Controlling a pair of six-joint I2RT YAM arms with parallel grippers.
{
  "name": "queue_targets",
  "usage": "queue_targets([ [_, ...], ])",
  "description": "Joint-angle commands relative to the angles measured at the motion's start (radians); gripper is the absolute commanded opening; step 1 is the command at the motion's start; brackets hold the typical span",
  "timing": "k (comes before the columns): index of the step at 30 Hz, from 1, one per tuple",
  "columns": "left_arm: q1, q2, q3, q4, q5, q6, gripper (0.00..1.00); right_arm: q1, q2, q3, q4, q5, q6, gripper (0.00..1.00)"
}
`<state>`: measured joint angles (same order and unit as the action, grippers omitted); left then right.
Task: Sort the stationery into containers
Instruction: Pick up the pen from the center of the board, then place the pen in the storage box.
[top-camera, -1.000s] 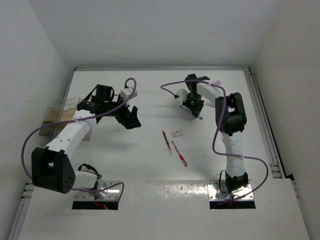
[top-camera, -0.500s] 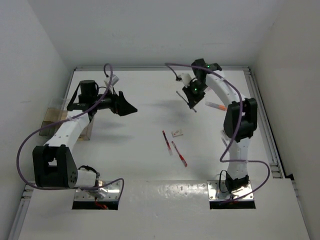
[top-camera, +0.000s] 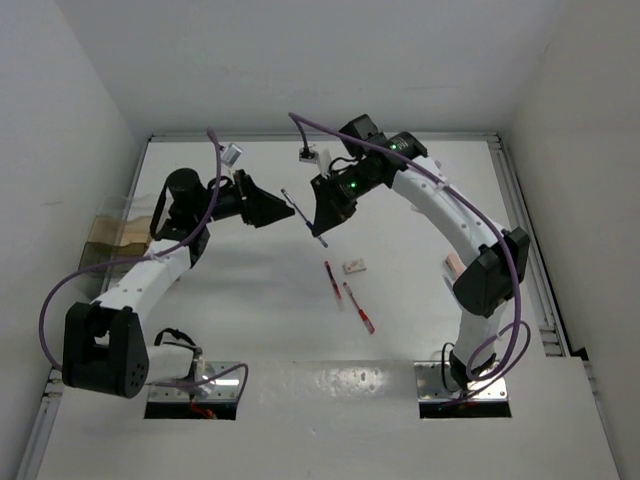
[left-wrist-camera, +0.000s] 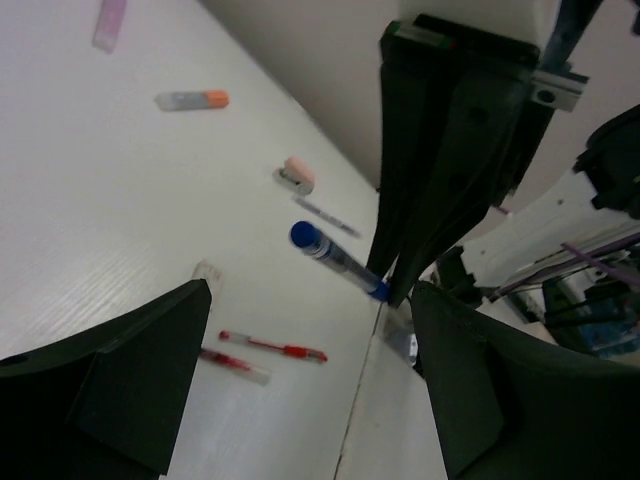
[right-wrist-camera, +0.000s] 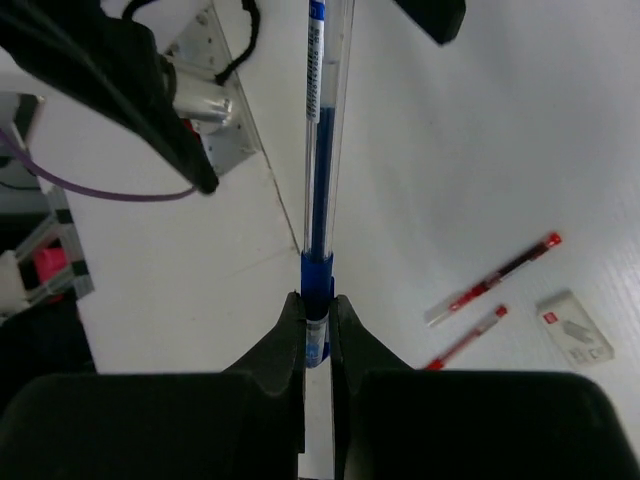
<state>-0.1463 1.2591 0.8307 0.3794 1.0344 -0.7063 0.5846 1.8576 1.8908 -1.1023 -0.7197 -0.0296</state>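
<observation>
My right gripper (top-camera: 321, 230) (right-wrist-camera: 317, 318) is shut on the lower end of a blue pen (top-camera: 292, 203) (right-wrist-camera: 320, 150), held in the air over the middle of the table. The pen's capped end (left-wrist-camera: 335, 258) points toward my left gripper (top-camera: 278, 208) (left-wrist-camera: 310, 375), which faces it with jaws wide apart and nothing between them. Two red pens (top-camera: 331, 283) (top-camera: 359, 308) and a whitish eraser (top-camera: 354, 266) lie on the table below. The left wrist view also shows a pink eraser (left-wrist-camera: 297, 175) and a thin pale pen (left-wrist-camera: 325, 215). The clear containers (top-camera: 108, 232) stand at the left edge.
An orange-capped grey marker (left-wrist-camera: 190, 99) and a pale pink piece (left-wrist-camera: 110, 22) lie further out on the table. White walls close the table on three sides. The arm base plates (top-camera: 195, 385) sit at the near edge.
The right arm swung left across the table carrying the blue pen. The left gripper turned to face it, and its jaws have narrowed slightly.
</observation>
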Motion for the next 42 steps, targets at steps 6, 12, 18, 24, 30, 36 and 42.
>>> queue_targets([
  [6,-0.05,0.009,-0.099,0.416,-0.097,-0.362,0.82,-0.014,-0.02,0.004,0.177,-0.098,0.243,0.0],
  [12,-0.065,0.062,-0.088,0.561,-0.135,-0.501,0.73,0.02,-0.021,-0.019,0.229,-0.087,0.31,0.0],
  [18,-0.064,0.082,-0.079,0.61,-0.134,-0.57,0.45,0.029,-0.012,-0.021,0.292,-0.076,0.39,0.0],
  [24,0.019,0.086,0.137,-0.036,-0.082,-0.178,0.0,0.021,-0.018,0.001,0.291,-0.081,0.398,0.7],
  [30,0.173,0.199,0.547,-0.962,-0.211,0.528,0.0,-0.097,-0.058,-0.058,0.272,-0.073,0.361,0.91],
  [36,0.252,0.29,0.728,-1.309,-0.808,0.826,0.0,-0.195,-0.104,-0.159,0.147,0.049,0.17,0.89],
  [42,0.364,0.367,0.667,-1.304,-1.077,0.91,0.0,-0.253,-0.136,-0.311,0.108,0.143,0.037,0.87],
])
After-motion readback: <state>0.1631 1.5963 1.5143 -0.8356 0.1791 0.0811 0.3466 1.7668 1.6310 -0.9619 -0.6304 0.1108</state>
